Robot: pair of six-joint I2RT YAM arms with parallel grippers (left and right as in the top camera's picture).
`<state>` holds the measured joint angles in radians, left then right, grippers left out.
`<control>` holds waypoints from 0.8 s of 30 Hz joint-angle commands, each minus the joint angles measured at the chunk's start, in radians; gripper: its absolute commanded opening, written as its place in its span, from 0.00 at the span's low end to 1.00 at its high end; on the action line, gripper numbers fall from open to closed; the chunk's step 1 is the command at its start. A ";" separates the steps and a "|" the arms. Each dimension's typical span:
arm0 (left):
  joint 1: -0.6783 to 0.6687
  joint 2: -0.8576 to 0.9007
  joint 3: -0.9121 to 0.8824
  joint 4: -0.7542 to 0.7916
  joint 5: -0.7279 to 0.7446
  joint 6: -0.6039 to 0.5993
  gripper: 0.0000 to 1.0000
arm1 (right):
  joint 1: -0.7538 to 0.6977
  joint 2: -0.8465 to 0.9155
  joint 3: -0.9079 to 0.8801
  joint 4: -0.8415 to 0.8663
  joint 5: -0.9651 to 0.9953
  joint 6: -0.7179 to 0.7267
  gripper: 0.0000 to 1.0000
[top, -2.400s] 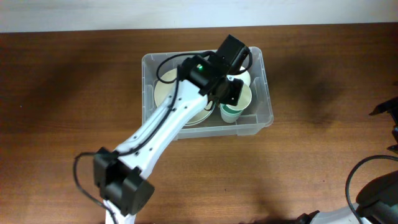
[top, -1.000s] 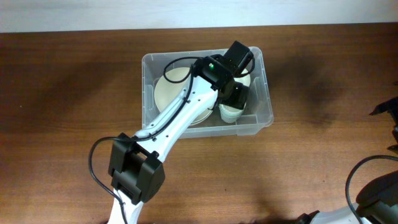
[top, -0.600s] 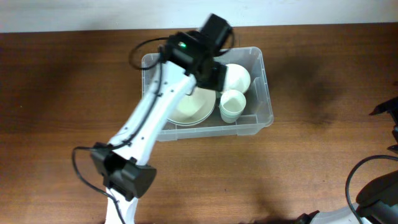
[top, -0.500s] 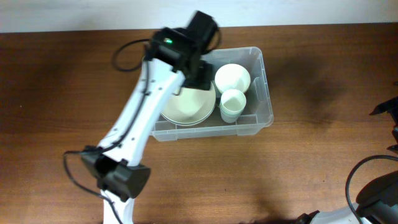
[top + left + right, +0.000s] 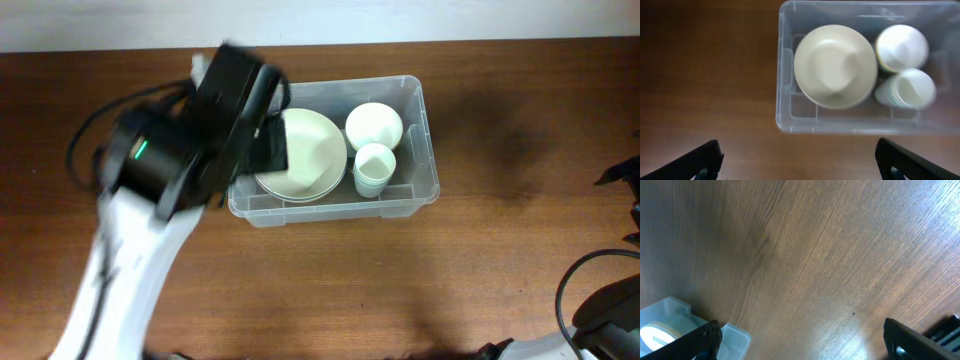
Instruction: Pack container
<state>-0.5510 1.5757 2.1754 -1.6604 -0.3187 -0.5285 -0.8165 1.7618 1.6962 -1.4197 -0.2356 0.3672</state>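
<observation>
Roughly at the middle of the wooden counter [image 5: 500,260] sits the container [image 5: 340,207], a clear plastic bin with rounded corners, its long sides running left to right in the overhead view. Inside it, a cream plate [image 5: 312,150] lies flat and fills the left part. A white bowl [image 5: 374,125] stands in the far right corner. A pale cup [image 5: 375,168] with a greenish tint is upright in the near right corner, just beside both the bowl and the plate.

The left arm [image 5: 150,200] shows only as a blur, high above the counter and covering the container's left end from the overhead camera. Its wrist camera looks down at a slant on most of the container from well above. The left tool [image 5: 799,162] is spread wide, one finger at each lower corner of that view, and holds nothing.

The right arm is at the far right edge of the counter, well apart from the container. The right tool [image 5: 807,342] is likewise spread wide and empty over bare wood. A clear plastic corner [image 5: 670,317] shows at the lower left of that view; it belongs to the container.
</observation>
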 commanded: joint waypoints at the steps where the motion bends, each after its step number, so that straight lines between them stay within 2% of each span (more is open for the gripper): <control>1: -0.060 -0.185 -0.129 0.029 -0.018 -0.029 0.99 | -0.002 -0.003 -0.006 0.000 0.005 0.008 0.99; 5: -0.113 -0.370 -0.294 0.072 -0.018 -0.068 0.99 | -0.002 -0.003 -0.006 0.000 0.005 0.008 0.99; 9: -0.114 -0.483 -0.383 0.081 -0.017 -0.082 1.00 | -0.002 -0.003 -0.006 0.000 0.004 0.008 0.99; 21: -0.114 -0.542 -0.393 0.006 0.033 -0.081 0.99 | -0.002 -0.003 -0.006 0.000 0.005 0.008 0.99; 24: -0.114 -0.540 -0.402 0.019 0.031 -0.027 1.00 | -0.002 -0.003 -0.006 0.000 0.005 0.008 0.99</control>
<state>-0.6601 1.0386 1.7901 -1.6543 -0.2947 -0.5980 -0.8165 1.7618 1.6962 -1.4197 -0.2356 0.3668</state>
